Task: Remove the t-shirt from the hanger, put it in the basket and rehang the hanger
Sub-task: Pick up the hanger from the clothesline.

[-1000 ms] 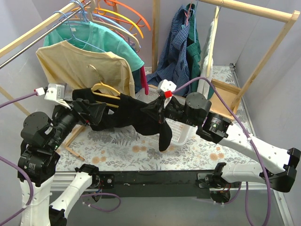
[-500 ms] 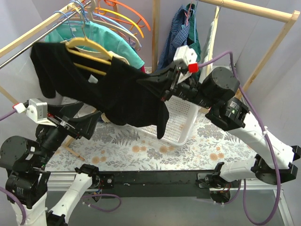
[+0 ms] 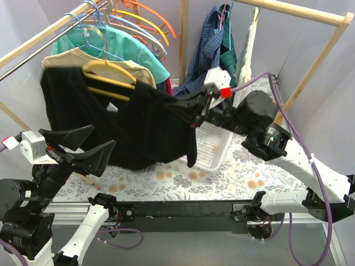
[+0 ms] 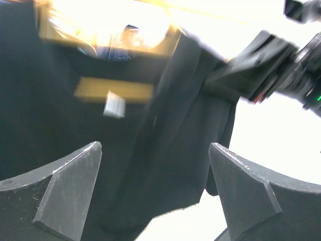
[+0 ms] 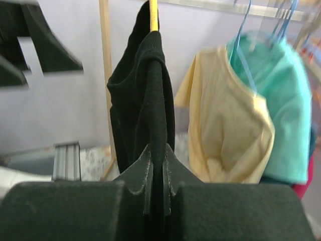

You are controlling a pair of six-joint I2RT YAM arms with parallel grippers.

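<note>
Floral surface beneath wooden racks; right gripper pinches black t-shirt on yellow hanger at ten o'clock; left gripper spread

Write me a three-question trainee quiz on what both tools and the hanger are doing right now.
1. True or false: the left tool is shut on the hanger.
2. Multiple choice: what is the right tool clamped on? A) the black t-shirt B) the white basket C) the cream t-shirt
3. Short answer: what colour is the hanger that carries the black t-shirt?

Key
1. False: its jaws stand wide open, holding nothing.
2. A
3. Yellow
</note>
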